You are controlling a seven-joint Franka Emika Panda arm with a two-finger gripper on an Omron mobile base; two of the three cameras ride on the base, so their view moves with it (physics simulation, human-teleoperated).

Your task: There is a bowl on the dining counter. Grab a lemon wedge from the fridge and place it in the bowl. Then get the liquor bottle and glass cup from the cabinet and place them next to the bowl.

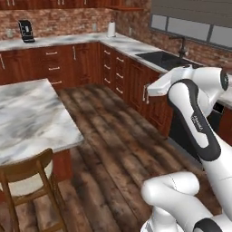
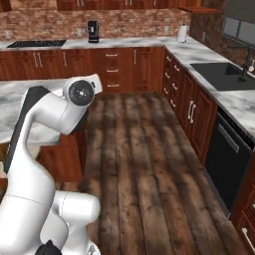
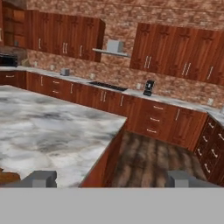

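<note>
Claw [image 3: 111,178] wide open, empty, aimed over dining bench [image 3: 48,131] at near left. Bowl, lemon wedge, bottle, cup: none located yet. Judgement: wedge light, soft, slippery, so pinch gently across rind; bottle and cup fragile, so grip mid-body. Count: one island bench, one chair [image 1: 25,174], one sink [image 2: 221,74].

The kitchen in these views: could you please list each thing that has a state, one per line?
tool: open, holding nothing
lower cabinet doors: shut
drawers: shut
upper cabinet doors: shut
dishwasher: door shut
sink tap: no water seen running
chair: upright beside the dining counter
</note>
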